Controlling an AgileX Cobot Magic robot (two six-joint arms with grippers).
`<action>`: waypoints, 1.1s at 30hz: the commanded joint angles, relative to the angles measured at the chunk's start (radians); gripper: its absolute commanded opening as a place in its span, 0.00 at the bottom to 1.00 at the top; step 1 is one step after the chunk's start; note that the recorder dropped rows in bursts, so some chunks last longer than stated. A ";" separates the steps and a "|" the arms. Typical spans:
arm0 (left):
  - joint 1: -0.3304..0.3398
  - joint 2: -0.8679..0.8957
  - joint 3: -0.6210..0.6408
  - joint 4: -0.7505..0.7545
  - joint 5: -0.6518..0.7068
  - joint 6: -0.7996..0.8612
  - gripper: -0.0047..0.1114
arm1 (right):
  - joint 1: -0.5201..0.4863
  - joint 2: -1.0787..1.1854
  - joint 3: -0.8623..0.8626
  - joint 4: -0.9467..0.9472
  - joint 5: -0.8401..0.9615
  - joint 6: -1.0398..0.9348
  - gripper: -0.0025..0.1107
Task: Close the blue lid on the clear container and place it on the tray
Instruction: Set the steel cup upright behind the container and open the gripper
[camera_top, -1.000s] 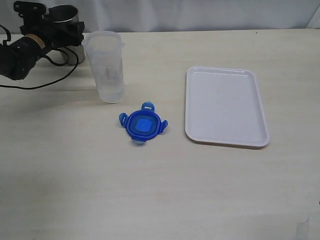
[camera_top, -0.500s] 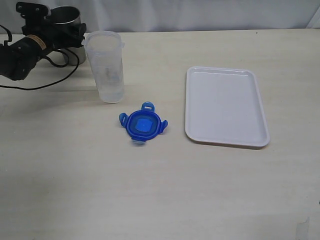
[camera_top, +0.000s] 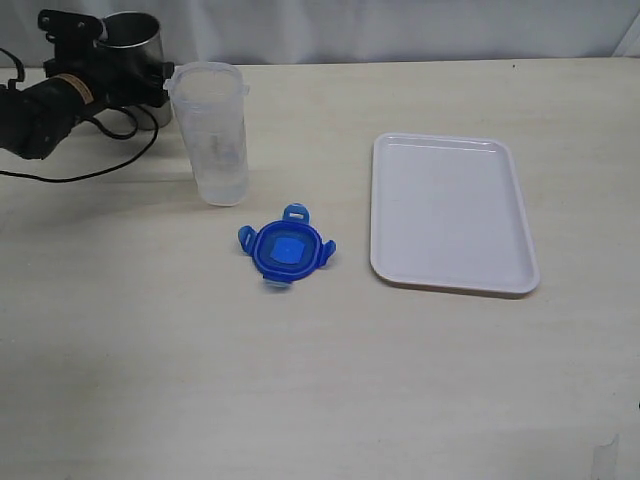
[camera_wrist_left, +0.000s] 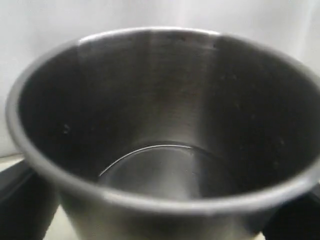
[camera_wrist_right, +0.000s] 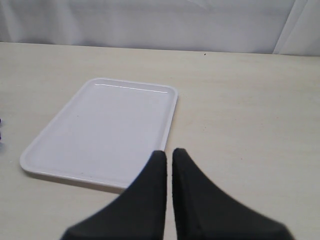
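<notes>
plainly, the blue lid (camera_top: 286, 249) lies flat on the table (camera_top: 300, 390), four flaps out and square panel up, near the clear container (camera_top: 213, 135), which stands upright and uncovered. the white tray (camera_top: 450, 212) lies apart to the right. one lid, one container, one tray, one metal cup (camera_top: 132, 35). the left gripper (camera_top: 118, 58) has its jaws apart around that cup; the right gripper (camera_wrist_right: 168, 160) has its jaws pressed together.
</notes>
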 joint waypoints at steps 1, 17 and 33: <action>0.000 -0.013 -0.007 0.022 0.029 -0.065 0.79 | 0.002 -0.004 0.002 0.002 -0.011 0.002 0.06; 0.000 -0.193 0.241 -0.016 0.012 -0.073 0.79 | 0.002 -0.004 0.002 0.002 -0.011 0.002 0.06; 0.000 -0.536 0.333 -0.038 0.497 -0.082 0.79 | 0.002 -0.004 0.002 0.002 -0.011 0.002 0.06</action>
